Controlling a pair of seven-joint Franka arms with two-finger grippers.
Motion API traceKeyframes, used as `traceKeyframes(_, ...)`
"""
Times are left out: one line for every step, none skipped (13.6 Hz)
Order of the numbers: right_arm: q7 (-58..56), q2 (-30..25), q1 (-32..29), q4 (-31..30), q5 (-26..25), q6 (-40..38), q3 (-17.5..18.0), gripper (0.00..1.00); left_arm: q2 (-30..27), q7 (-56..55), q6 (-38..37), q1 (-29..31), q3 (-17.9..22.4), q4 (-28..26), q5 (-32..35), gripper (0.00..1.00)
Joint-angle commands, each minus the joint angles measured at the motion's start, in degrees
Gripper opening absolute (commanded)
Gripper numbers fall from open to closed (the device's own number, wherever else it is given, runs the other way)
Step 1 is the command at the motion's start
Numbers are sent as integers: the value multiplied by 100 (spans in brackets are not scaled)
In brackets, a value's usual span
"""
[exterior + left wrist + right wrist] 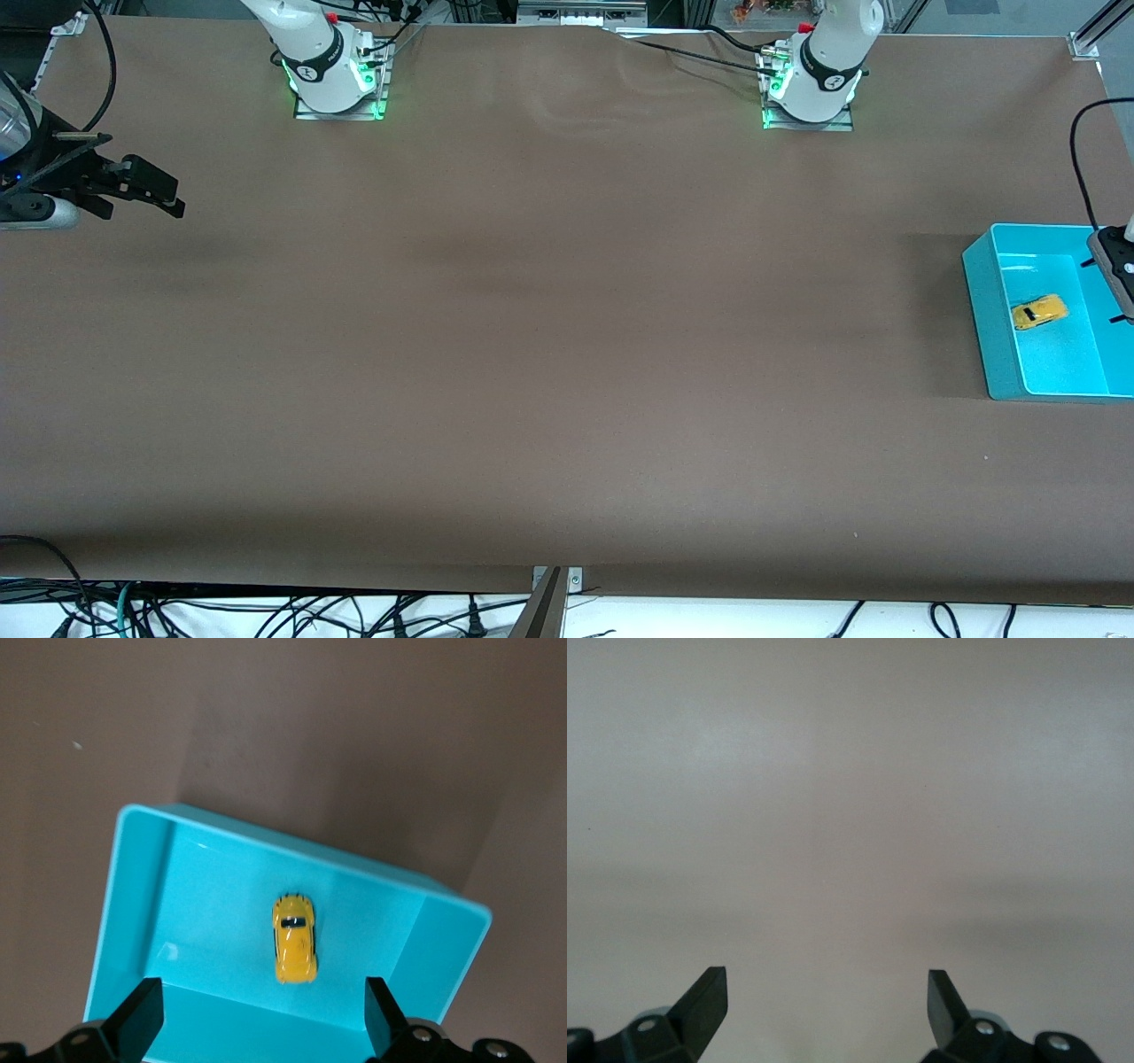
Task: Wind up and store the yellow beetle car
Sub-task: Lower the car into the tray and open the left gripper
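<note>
One yellow car (1038,312) lies on the floor of a turquoise bin (994,310) at the left arm's end of the tabletop (549,354), resting on its wheels near the middle of the bin and touching none of its walls. Directly above it hangs the left end effector (261,1014), released, its two dark fingers (137,1019) spread wide to either side of the car in the left wrist view and gripping nothing; in the front view only its edge shows over the bin's rim. The car sits free and well below the fingertips. By the look of things the storing step is done, with the toy dropped in its container and nothing left in hand; whether the winding was carried out cannot be told from the car's appearance. What remains, on that reading, is for the left arm to draw away to a resting pose. At the right arm's end of the tabletop the right end effector (146,190) waits, likewise released and empty, hovering over bare brown surface with nothing between its fingers (700,1001).
</note>
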Motion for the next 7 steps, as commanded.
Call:
traceKeyframes(99, 46, -11, 122, -70, -77, 18, 100, -526, -1801, -530, -460, -102, -96, -76, 100)
traceKeyframes(99, 46, -11, 122, -61, -77, 9, 100, -649, -2409, -680, -619, -172, -96, -93, 100)
traceKeyframes(99, 46, -11, 122, -70, -77, 9, 100, -737, -3102, -812, -673, -346, -96, -267, 100)
traceKeyframes(99, 46, -11, 122, -70, -77, 9, 100, -825, -3831, -900, -700, -540, -96, -486, 100)
traceKeyframes(99, 46, -11, 122, -61, -86, 18, 100, -878, -4517, -936, -717, -698, -87, -628, 100)
traceKeyframes(99, 46, -11, 122, -61, -86, 18, 100, -965, -5116, -1023, -718, -839, -79, -699, 100)
traceKeyframes(99, 46, -11, 122, -61, -86, 9, 100, -1036, -5705, -1155, -735, -962, -70, -760, 100)
